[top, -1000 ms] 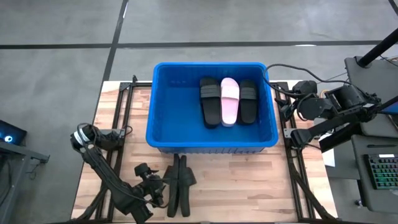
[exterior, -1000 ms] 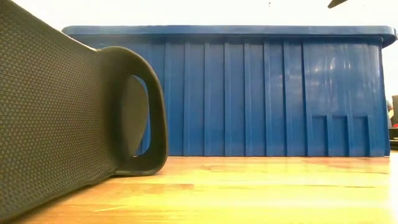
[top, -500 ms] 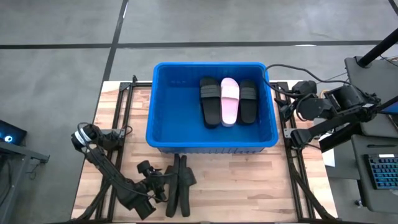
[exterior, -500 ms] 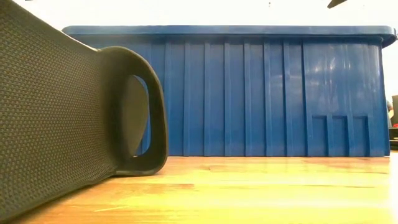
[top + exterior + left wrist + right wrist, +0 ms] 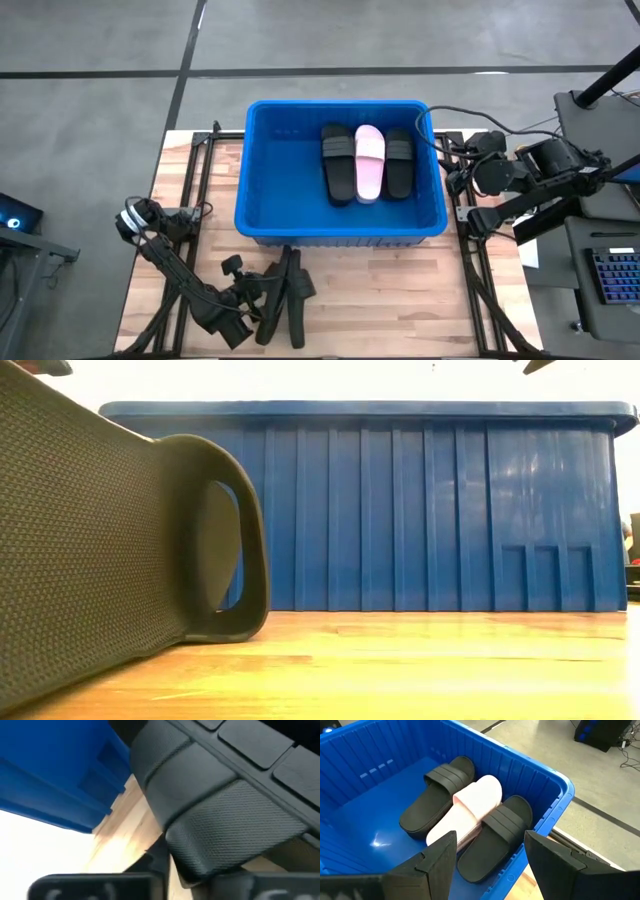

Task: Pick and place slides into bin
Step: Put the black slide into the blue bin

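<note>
Left gripper: has edged closer onto the black slides on table; finger grip cannot be told. Pickup looks imminent. Right gripper: fingers spread, empty, above bin.

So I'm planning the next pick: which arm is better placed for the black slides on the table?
Left. The left gripper is right at the black slides; the right gripper waits beside the bin.

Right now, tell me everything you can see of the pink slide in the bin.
The pink slide is pale pink, matte and foam-like, with one wide strap across an open toe. It lies sole-down on the bin floor, in the right half, wedged between two black slides and touching both. It seems to rest on a second pale one beneath. No hand touches it.
</note>
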Robot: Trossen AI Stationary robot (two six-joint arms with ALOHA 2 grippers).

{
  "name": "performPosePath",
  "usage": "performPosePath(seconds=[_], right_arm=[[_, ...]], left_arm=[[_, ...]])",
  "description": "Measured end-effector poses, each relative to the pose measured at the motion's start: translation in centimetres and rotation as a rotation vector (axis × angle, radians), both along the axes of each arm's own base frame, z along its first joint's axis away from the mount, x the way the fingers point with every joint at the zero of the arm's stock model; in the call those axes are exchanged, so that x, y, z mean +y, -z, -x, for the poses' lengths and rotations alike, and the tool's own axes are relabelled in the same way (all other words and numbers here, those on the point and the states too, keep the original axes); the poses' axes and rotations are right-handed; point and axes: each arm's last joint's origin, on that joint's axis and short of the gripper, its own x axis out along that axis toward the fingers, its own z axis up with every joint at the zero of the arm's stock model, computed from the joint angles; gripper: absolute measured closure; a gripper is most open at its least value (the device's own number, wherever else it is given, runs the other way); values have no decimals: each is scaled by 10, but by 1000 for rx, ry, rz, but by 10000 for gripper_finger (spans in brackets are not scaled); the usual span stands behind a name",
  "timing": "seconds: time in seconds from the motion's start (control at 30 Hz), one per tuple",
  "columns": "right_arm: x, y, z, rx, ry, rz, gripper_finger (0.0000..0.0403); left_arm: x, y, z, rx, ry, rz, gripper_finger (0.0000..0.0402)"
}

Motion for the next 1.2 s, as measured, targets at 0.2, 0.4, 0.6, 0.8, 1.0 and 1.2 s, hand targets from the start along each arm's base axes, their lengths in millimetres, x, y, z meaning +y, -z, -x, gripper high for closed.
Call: performPosePath(seconds=[0.2,0.4,0.6,0.8,1.0,1.2], right_arm=[[0,0,-1,5,0,2,179],[1,1,-2,9,-2,4,179],[1,1,-2,9,-2,4,179],[1,1,-2,7,0,2,179],[1,1,-3,8,0,3,179],[2,2,-6,19,0,5,179]], left_arm=[[-1,-2,2,41,-2,43,389],[4,-29,12,68,32,150,399],[20,-80,26,-15,98,283,399],[40,-145,42,-180,195,435,400],[61,-184,56,-328,266,397,400],[82,-215,51,-571,172,150,400]])
